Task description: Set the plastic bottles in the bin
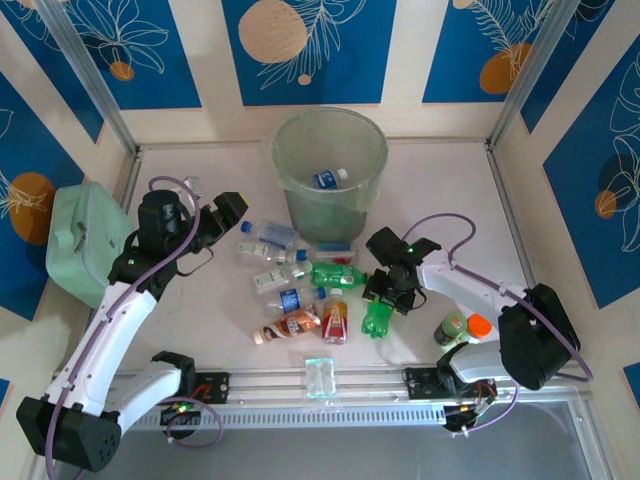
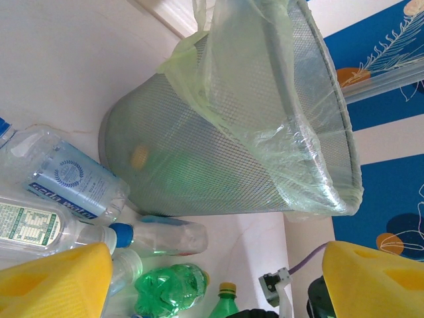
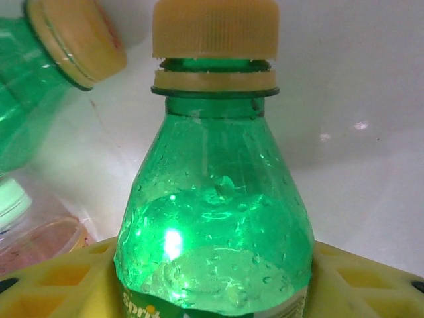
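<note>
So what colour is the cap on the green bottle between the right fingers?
Pale orange-yellow cap, clearest in the right wrist view.

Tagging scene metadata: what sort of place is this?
Probably a lab data-collection cell, not a home: a tabletop boxed in by printed blue wall panels between aluminium posts, two arms on a mounting rail, plastic bottles staged beside a mesh bin.

mint-green lidded box (image 1: 78,240) — left edge | stubby green item, orange top (image 1: 455,328) — right | clear block (image 1: 320,378) near edge
</note>
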Controlling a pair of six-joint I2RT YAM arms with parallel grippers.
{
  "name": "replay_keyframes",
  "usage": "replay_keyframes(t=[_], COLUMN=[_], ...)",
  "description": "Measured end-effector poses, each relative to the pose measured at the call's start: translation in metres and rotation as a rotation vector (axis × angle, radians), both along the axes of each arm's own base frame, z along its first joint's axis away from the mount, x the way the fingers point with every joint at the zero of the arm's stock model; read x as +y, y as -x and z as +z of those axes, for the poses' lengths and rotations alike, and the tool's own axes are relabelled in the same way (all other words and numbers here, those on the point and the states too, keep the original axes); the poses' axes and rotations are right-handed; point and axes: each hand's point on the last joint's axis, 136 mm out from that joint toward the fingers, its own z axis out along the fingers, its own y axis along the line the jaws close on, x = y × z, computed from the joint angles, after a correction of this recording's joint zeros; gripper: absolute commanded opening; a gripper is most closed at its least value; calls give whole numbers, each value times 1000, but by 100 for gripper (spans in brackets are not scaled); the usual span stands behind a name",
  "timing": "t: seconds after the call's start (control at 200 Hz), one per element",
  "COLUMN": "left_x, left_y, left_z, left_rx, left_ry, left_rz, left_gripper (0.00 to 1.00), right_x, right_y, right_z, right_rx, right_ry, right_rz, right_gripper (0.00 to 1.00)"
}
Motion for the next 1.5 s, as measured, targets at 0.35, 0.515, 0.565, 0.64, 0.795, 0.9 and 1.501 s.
replay_keyframes(t=[0.35,0.515,0.565,0.64,0.795,0.9,1.501], left_x=[-13,-41,-51,-66,-89,-97,-102], left_y=[4,9,12,18,32,37,36], left_z=[9,34,42,54,73,74,71], left_rx=[-8,-67,-86,-114,-161,-165,-185], left_ry=[36,115,140,167,190,190,168], left_rz=[-76,-214,-265,-339,-456,-499,-522], left_gripper=[80,80,79,79,78,73,35], right_x=[64,113,127,145,174,188,206], right_y=[-26,-34,-35,-36,-32,-25,-8], right_z=[117,197,216,238,257,263,270], right_rx=[-358,-551,-590,-631,-653,-649,-630], right_ry=[-194,-360,-406,-461,-538,-576,-619], right_rz=[242,416,462,534,651,719,821], right_gripper=[55,54,54,54,54,53,53])
